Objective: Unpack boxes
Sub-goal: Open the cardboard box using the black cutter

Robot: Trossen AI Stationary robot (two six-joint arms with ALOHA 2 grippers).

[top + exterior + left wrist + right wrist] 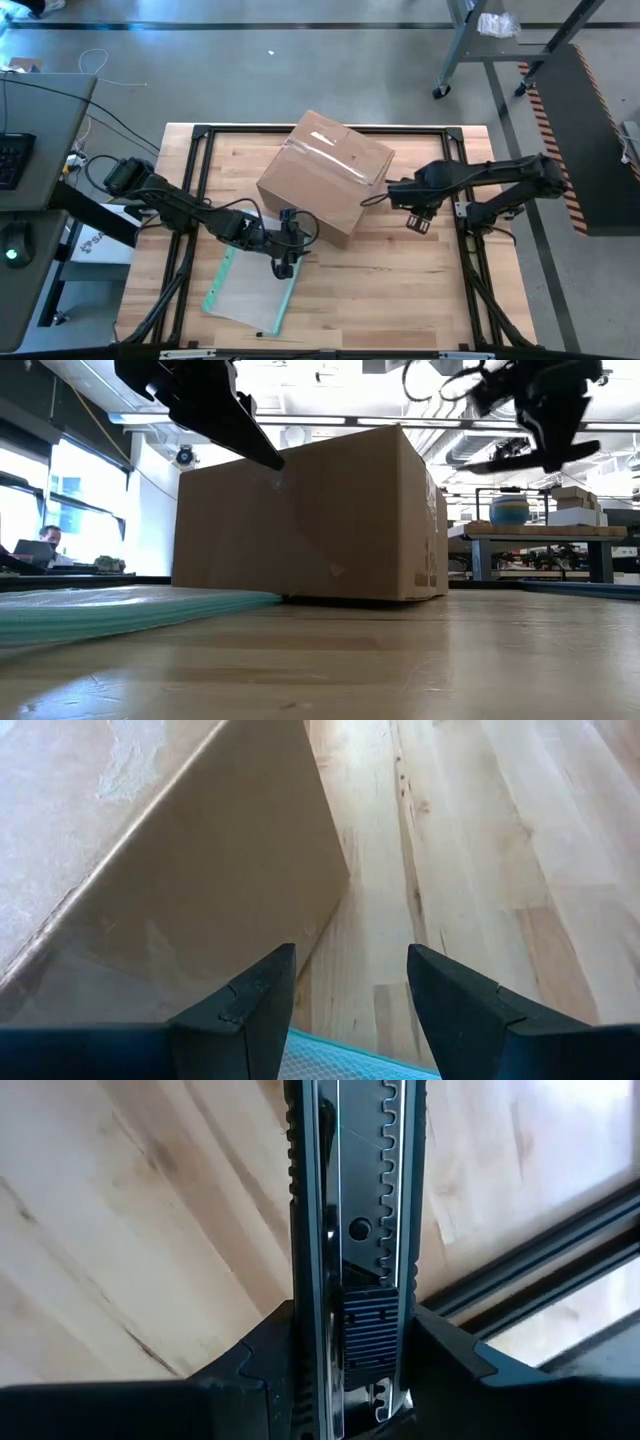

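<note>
The brown cardboard box (325, 175) stands by its bottom on the wooden table (400, 290), clear tape across its top (335, 150). It fills the middle of the low view (310, 510). My left gripper (292, 245) hovers open at the box's near side, and its fingers (250, 1005) have the box wall (200, 890) just ahead. My right gripper (418, 220) hangs above the table to the right of the box, shut on a dark utility knife (355, 1230). My right gripper pinches the utility knife by its two long sides, at the ribbed slider (370, 1330), between its two fingers. The fingers come from above, pointing down. The knife is lifted clear of the table.
A flat clear pouch with a teal edge (250, 290) lies on the table at the near left, under my left gripper; in the low view it is at the left (120, 610). A black frame (330, 130) rims the table. Bare wood lies near and right of the box.
</note>
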